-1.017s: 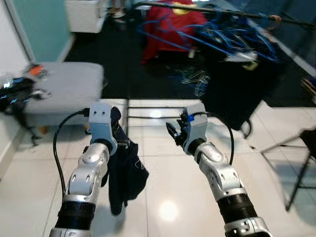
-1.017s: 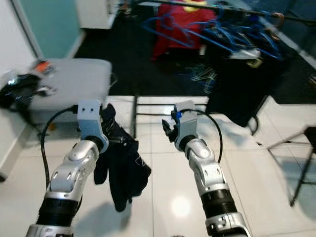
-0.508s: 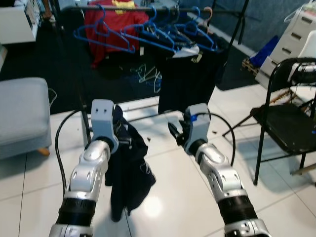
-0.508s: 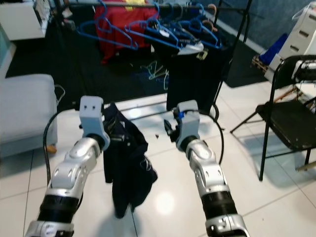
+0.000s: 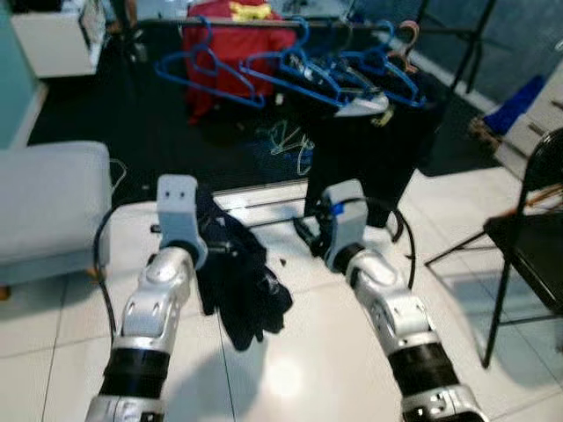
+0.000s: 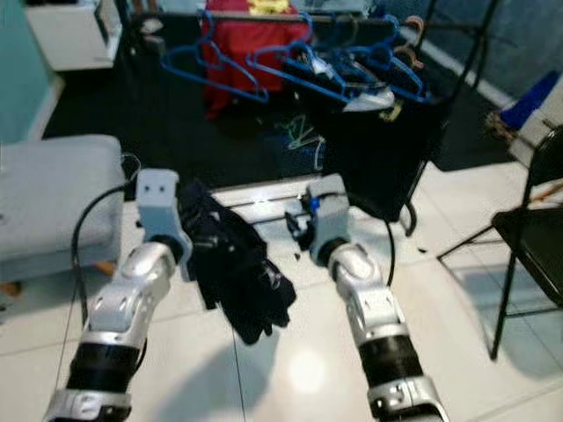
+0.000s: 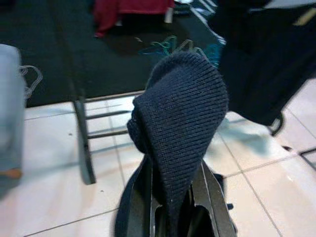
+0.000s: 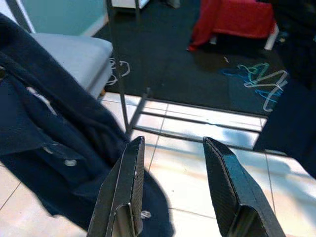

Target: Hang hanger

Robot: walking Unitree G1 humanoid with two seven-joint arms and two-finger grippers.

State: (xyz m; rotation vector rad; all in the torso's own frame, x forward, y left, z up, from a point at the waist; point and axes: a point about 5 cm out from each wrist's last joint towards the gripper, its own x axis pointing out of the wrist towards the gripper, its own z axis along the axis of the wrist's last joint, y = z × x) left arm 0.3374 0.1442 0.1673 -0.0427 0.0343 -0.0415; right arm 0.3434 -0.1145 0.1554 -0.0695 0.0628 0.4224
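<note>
My left hand [image 7: 173, 207] is pinching a dark knitted garment [image 5: 242, 281] dangling over the floor; my right hand [image 8: 177, 187] is hovering spread beside it, facing the clothes rack [image 5: 290, 26].

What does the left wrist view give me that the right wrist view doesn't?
Left wrist view: the dark knit garment draped over and pinched between the left gripper fingers. Right wrist view: the right gripper open and empty, the garment's buttoned side, and the grey seat. Both: the rack's floor frame, the red cloth and loose hangers on the dark carpet.
</note>
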